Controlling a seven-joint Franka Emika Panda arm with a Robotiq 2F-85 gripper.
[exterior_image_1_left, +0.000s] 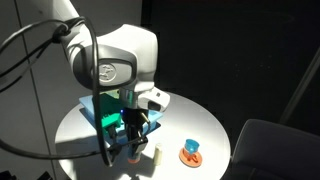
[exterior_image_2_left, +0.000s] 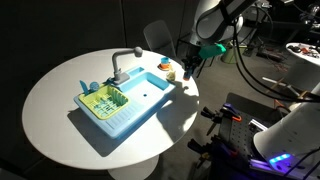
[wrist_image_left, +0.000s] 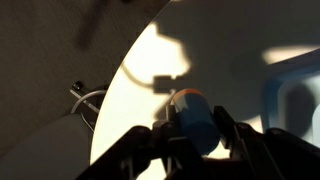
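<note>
item under handling: a blue cylinder (wrist_image_left: 190, 108) with an orange end. the gripper (wrist_image_left: 197, 122) is clamped on it, one finger on each side of the body, as the wrist view shows. in an exterior view the gripper hangs over the round white table (exterior_image_2_left: 55, 95), just beside the corner of the toy sink (exterior_image_2_left: 120, 126). whether the cylinder's lower end touches the table top cannot be told.

progress, as a judgement: the grasp is made and looks firm. the cylinder is not set down or let go anywhere, and it is outside the sink basin.

surroundings: the sink is light blue, with a grey faucet (exterior_image_2_left: 122, 60) at its back edge and a green rack (exterior_image_2_left: 103, 100) in one end. a small white object (exterior_image_1_left: 155, 151) stands on the table, below and to one side of the gripper. an orange and blue item (exterior_image_1_left: 190, 151) lies further along, near the table edge. a dark chair (exterior_image_1_left: 270, 145) stands beyond the table.

obstructions: the white object and the sink wall both sit well below the fingers, so there is open space between. strong light and deep shadow blur the detail in the wrist view.
</note>
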